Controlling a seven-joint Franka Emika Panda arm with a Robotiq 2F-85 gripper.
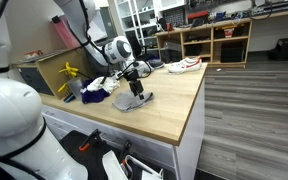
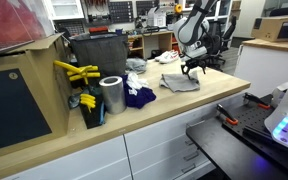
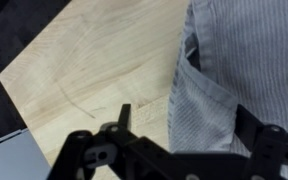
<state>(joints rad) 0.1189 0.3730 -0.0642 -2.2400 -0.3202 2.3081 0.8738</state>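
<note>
Claw is hovering directly above the grey cloth, jaws standing wide, holding nothing; cloth is lying crumpled on the bench, toward one end (purple cloth lying near).

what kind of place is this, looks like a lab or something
Most likely a robotics lab or workshop. There is a wooden workbench on white cabinets, open shelving stacked with gear behind it, and a robot arm hanging over a grey cloth.
</note>
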